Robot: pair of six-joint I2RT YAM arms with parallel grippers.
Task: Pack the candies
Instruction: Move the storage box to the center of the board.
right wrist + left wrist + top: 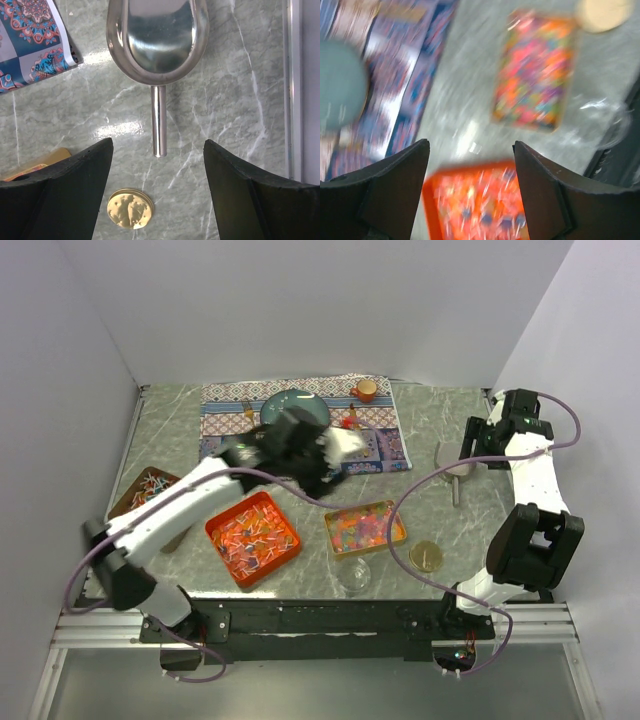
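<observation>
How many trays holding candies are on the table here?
3. A dark brown tray sits at the far left, partly behind the left arm. A bright orange plastic tray is front centre, with a shallow gold-rimmed metal tray just right of it. The arm may hide more.

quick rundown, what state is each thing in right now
left pincer: open, empty
right pincer: open, empty, over the scoop handle
scoop: lying flat, bowl empty
orange tray: holding candies
metal tray: holding candies
</observation>
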